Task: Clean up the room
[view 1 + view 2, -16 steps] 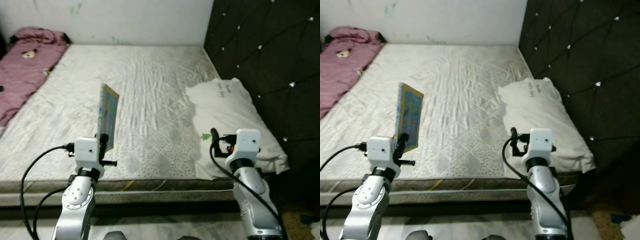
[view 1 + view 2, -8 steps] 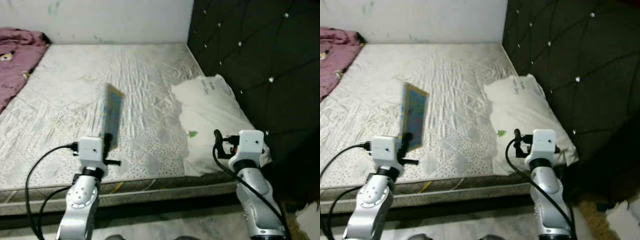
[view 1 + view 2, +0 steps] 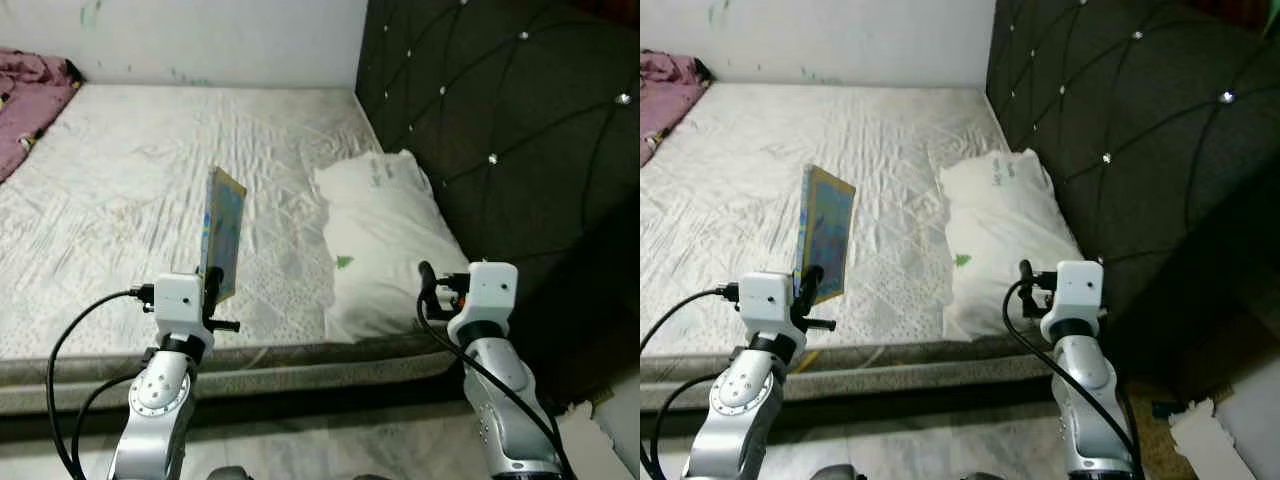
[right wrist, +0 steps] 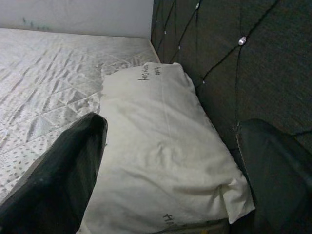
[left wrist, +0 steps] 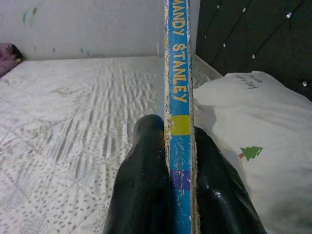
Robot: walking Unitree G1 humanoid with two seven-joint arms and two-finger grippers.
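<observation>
My left gripper (image 3: 212, 288) is shut on the lower edge of a thin picture book (image 3: 222, 232), which stands upright over the front of the bed. Its blue spine (image 5: 178, 107) reads "MANDY STANLEY" and sits clamped between the two black fingers (image 5: 146, 185). My right gripper (image 3: 428, 274) is open and holds nothing; it hovers at the near corner of a white pillow (image 3: 378, 240). That pillow (image 4: 161, 146) lies between its spread fingers (image 4: 63, 170), against the headboard.
A white quilted mattress (image 3: 140, 170) spans the view, its front edge just before me. A black tufted headboard (image 3: 480, 120) rises on the right. A purple blanket (image 3: 25, 90) lies at the far left. White paper scraps (image 3: 1205, 435) lie on the floor at the lower right.
The camera has turned to the right: the bed and pillow slide left and more of the headboard shows. Both arms keep their pose and the book stays gripped.
</observation>
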